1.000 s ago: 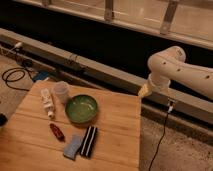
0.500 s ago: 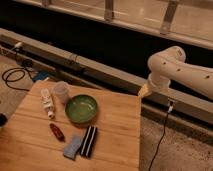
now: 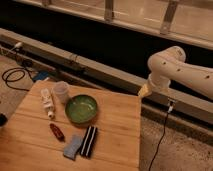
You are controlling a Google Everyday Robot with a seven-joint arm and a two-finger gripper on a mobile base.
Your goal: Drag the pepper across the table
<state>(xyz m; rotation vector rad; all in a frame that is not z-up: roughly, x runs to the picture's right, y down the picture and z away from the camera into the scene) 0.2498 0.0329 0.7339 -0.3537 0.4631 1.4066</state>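
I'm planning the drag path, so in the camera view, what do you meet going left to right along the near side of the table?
pepper → blue-grey sponge → black-and-white striped block → gripper, up by the far right corner of the table

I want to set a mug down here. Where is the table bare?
Most room: right side of the table, between the green bowl and the right edge. A smaller patch lies left of the pepper. Crowded left: cup, bottle, striped block, sponge. The gripper hangs beyond the far right corner.
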